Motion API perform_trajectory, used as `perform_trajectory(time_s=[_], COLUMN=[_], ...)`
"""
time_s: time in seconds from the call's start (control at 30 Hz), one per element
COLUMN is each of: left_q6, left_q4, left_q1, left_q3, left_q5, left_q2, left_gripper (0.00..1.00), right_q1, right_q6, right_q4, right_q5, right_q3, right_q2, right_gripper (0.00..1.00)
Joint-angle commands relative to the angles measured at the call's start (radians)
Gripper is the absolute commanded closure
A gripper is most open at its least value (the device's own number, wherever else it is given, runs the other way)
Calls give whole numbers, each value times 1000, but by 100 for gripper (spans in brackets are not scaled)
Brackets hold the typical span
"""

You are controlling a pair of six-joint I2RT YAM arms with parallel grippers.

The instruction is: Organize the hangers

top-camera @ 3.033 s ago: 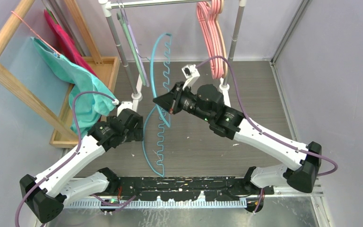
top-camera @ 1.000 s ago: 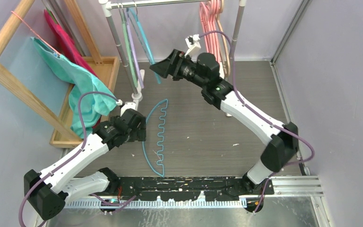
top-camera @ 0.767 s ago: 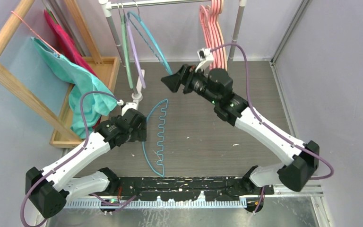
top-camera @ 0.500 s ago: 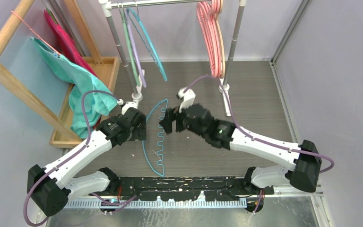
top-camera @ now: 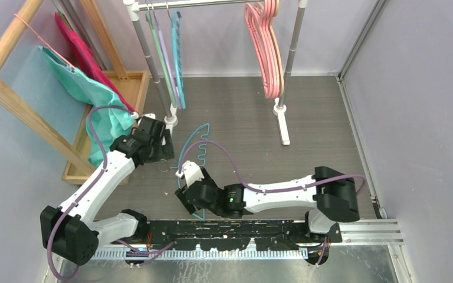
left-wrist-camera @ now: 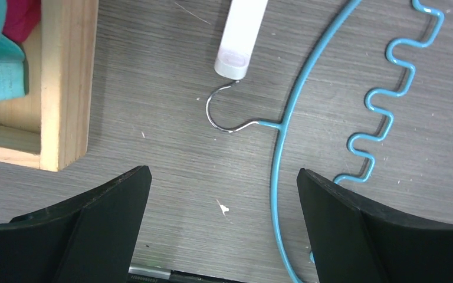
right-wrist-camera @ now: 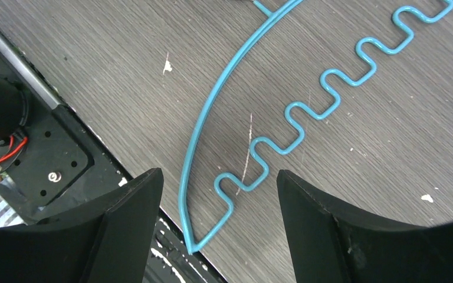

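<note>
A thin blue hanger [top-camera: 180, 158] with a zigzag bar lies flat on the floor. My left gripper [top-camera: 163, 147] is open and empty just above its steel hook [left-wrist-camera: 215, 115]; the arc [left-wrist-camera: 277, 177] passes between the jaws near the right finger. My right gripper [top-camera: 185, 203] is open and empty over the hanger's lower corner [right-wrist-camera: 196, 243], which lies between the jaws at the floor's near edge. Green [top-camera: 152, 41], purple [top-camera: 165, 53] and teal [top-camera: 178, 59] hangers hang at the rail's left end. Pink hangers [top-camera: 265, 47] hang at its right end.
The white-and-steel garment rail [top-camera: 212, 3] stands at the back, with feet [top-camera: 282, 127] on the floor; one white foot [left-wrist-camera: 242, 35] touches the hook's tip. A wooden rack [top-camera: 12, 94] with teal cloth [top-camera: 97, 97] stands left, its base [left-wrist-camera: 65, 88] beside my left gripper. Black mounting plate [right-wrist-camera: 41, 153] at the near edge.
My right arm let go of the teal hanger on the rail and swung down to the blue hanger's near end. My left gripper shifted back and left toward the hook.
</note>
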State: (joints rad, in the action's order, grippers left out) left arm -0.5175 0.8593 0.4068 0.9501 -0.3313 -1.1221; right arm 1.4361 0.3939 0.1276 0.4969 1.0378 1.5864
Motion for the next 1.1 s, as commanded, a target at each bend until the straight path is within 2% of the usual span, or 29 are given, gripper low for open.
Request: perform_trajectory(time_s=[0.0,0.3,0.53,0.67,0.87,1.07], left_q6=[49,68,77,76,78,79], left_q4=[-59,-96,-101,-104,-94,-88], left_q1=[-73,-140,-147,-147,-147,-147], left_q3=[53,46,43,44,49,33], left_q5=[54,100,115,124,128,117], left_q2=[-4,-29,-23,-7,17,55], left_gripper=[2,2,2,2,2,2], right_q1=[4,5,-14,-41,-67,-79], right_q6=[-10,-21,8,52,96,144], right_q4=[-88,-75,-57,-50,-41,35], right_q5=[60,-7,-69,-103,-123,-33], right_q3=[67,214,274,268,250,238], right_q2=[61,293,396,431,459,500], right_gripper=[24,26,32,43,48,71])
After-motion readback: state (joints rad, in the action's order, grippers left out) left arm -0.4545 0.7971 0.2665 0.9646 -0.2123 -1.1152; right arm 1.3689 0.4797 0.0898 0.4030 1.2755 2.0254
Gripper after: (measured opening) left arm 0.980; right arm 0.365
